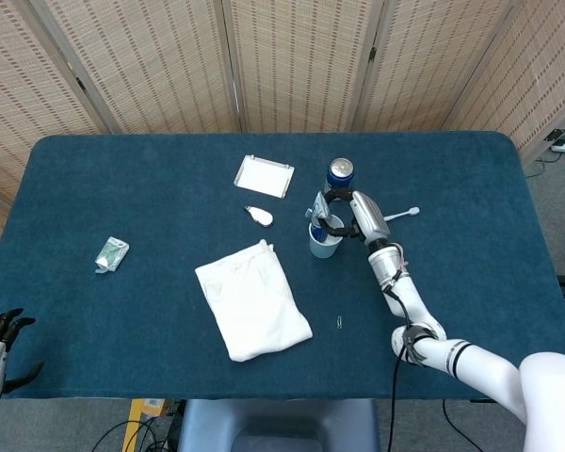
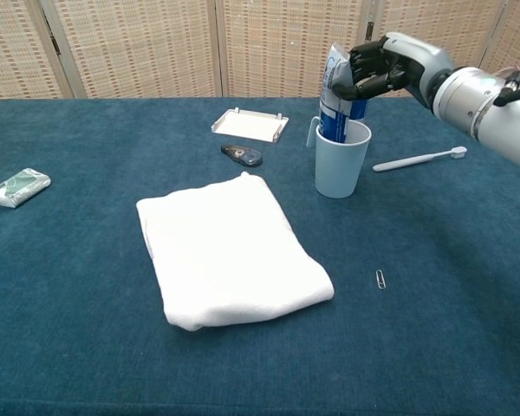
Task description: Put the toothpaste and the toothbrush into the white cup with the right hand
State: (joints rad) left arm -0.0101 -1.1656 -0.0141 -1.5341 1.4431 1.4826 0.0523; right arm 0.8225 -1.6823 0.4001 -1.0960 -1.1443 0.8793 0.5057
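Head view: my right hand (image 1: 344,215) grips the toothpaste (image 1: 320,209), standing in the white cup (image 1: 324,243); my left hand (image 1: 0,331) is spread, empty.
Chest view: fingers (image 2: 370,71) wrap the tube's top; toothbrush (image 2: 419,159) lies right of the cup.

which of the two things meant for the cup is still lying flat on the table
The toothbrush, lying flat on the table to the right of the white cup. The toothpaste stands upright in the cup, its top gripped by the right hand.
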